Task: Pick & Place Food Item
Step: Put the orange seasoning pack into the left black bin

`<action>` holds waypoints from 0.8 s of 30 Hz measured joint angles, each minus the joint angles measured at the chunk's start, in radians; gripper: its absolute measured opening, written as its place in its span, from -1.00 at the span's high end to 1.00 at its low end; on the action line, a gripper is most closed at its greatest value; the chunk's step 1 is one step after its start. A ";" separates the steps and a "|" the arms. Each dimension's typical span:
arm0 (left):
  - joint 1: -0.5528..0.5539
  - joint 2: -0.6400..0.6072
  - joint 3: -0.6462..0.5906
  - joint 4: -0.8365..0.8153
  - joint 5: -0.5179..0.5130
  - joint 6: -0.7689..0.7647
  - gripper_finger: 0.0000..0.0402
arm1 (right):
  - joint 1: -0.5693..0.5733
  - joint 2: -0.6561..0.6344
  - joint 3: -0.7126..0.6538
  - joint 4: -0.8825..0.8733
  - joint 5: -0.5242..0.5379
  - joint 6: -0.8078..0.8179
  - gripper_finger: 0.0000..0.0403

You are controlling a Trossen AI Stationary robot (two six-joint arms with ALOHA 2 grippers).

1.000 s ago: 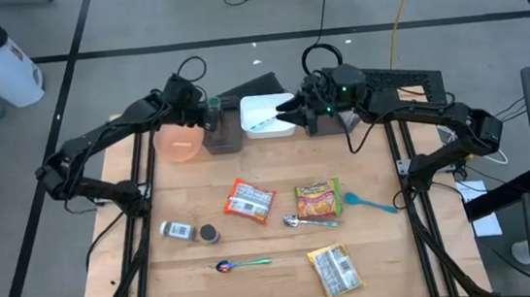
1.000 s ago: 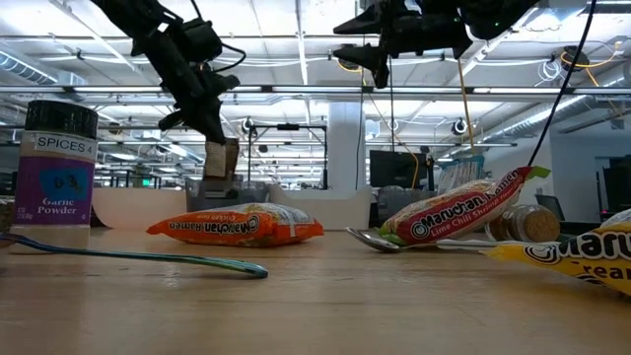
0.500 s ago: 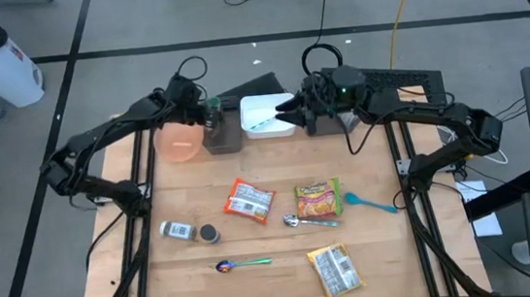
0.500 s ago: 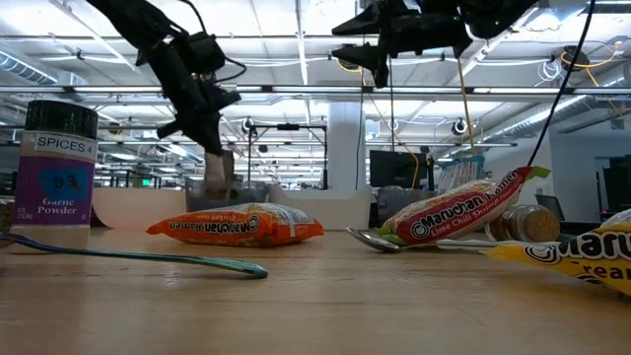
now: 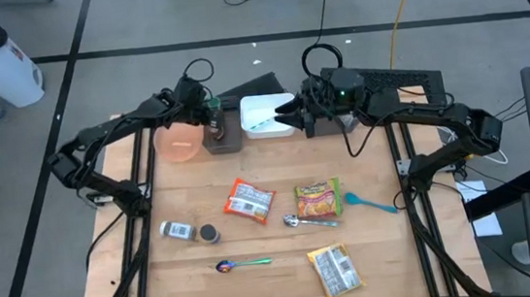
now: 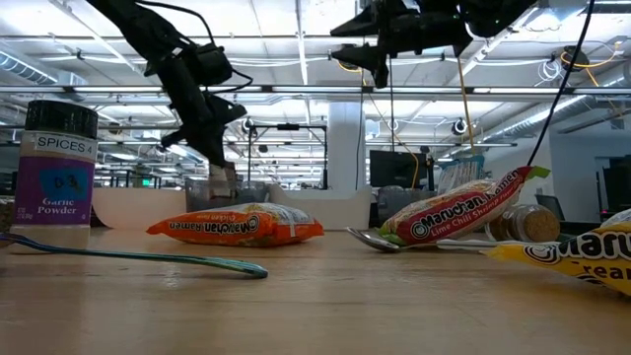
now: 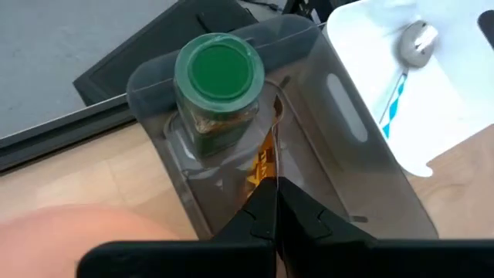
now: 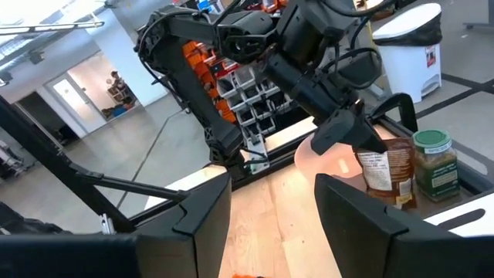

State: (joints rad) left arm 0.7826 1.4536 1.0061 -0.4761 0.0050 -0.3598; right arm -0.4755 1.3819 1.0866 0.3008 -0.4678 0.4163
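Observation:
My left gripper [image 5: 212,124] is shut on a brown food packet [image 8: 384,166] with orange print, held over a grey see-through bin [image 5: 227,140] at the table's far edge. The packet [image 7: 264,162] shows edge-on in the left wrist view, next to a jar with a green lid [image 7: 216,73] that stands upright in the bin. My right gripper [image 5: 284,114] hovers open above the white bin [image 5: 267,117], with nothing between its fingers [image 8: 347,201]. My left gripper pinches the packet's top edge [image 7: 270,185] between its two fingers. It comes slanting down from above, from the table's left. The packet hangs upright below the fingers [image 6: 223,179], its lower part inside the grey bin beside the jar. Whether it touches the bin's floor I cannot tell.
A pink bowl [image 5: 179,142] stands left of the grey bin, and the white bin holds a spoon [image 7: 409,46]. Three ramen packets [image 5: 249,200], [image 5: 318,200], [image 5: 335,268], a spice jar [image 5: 185,232] and spoons [image 5: 242,264], [image 5: 370,201] lie on the near table.
My left gripper has moved down toward the grey bin, still shut on the packet. The packet has sunk from above the bin's rim to between its walls, staying upright. My right gripper has kept still.

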 joint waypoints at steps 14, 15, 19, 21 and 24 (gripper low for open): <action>-0.033 0.000 -0.018 0.023 -0.103 0.035 0.99 | 0.000 0.000 0.000 0.000 0.001 -0.009 0.10; -0.032 0.000 -0.031 0.027 -0.103 0.026 0.99 | 0.000 0.000 0.000 0.000 0.001 -0.009 0.10; -0.040 -0.001 -0.090 0.055 -0.103 -0.017 0.99 | 0.000 0.000 0.000 0.000 0.001 0.002 0.10; -0.053 -0.002 -0.117 0.076 -0.103 -0.030 0.99 | 0.000 0.000 0.000 0.000 0.001 0.008 0.10; -0.073 -0.002 -0.135 0.110 -0.106 -0.048 0.99 | 0.000 0.000 0.000 0.000 0.001 0.009 0.10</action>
State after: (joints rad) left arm 0.7099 1.4521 0.8708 -0.3664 -0.1013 -0.4081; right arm -0.4759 1.3819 1.0866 0.3008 -0.4671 0.4252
